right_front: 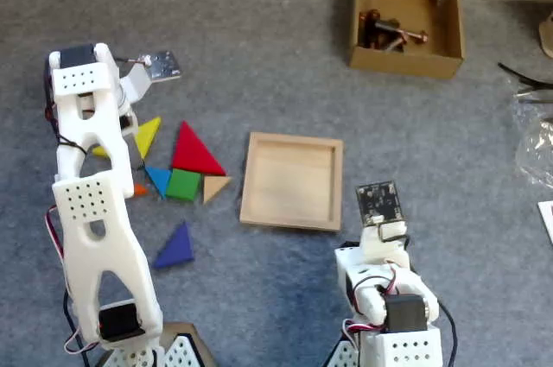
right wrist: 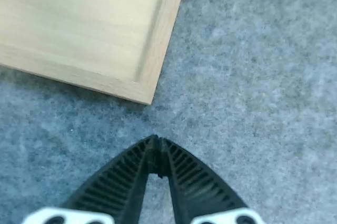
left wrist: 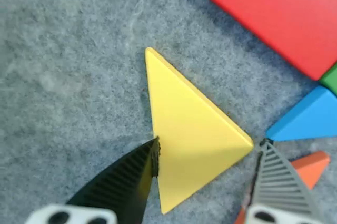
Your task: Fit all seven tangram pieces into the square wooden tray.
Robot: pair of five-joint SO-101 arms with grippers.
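The square wooden tray [right_front: 291, 138] lies flat on the grey felt surface [right_front: 285, 56], between the two arms. All seven tangram pieces lie on the felt outside it, on the left arm's side. The red triangle [right_front: 194, 153] is the biggest. Just below it in the high view sit the green square [right_front: 183, 185] and the light blue triangle [right_front: 159, 179], touching or nearly touching each other. A tan triangle [right_front: 214, 186] lies between the green square and the tray's rim, and a sliver of an orange piece [right_front: 138, 189] shows beside the left arm. The dark blue triangle [right_front: 175, 248] lies apart from the cluster, nearer the arm bases. The left tool [left wrist: 210, 147] is low over the yellow triangle [left wrist: 189, 139] with its jaws released and spread: one fingertip touches one edge of the piece, and the other stands just off a corner, near the orange piece. The right tool [right wrist: 158, 155] is clenched on nothing, tips together, over bare felt near a corner of the tray. A cardboard box [right_front: 402, 63] holding some small parts sits at the far side of the surface. The markings on the small circuit boards on the wrists are too small to read.
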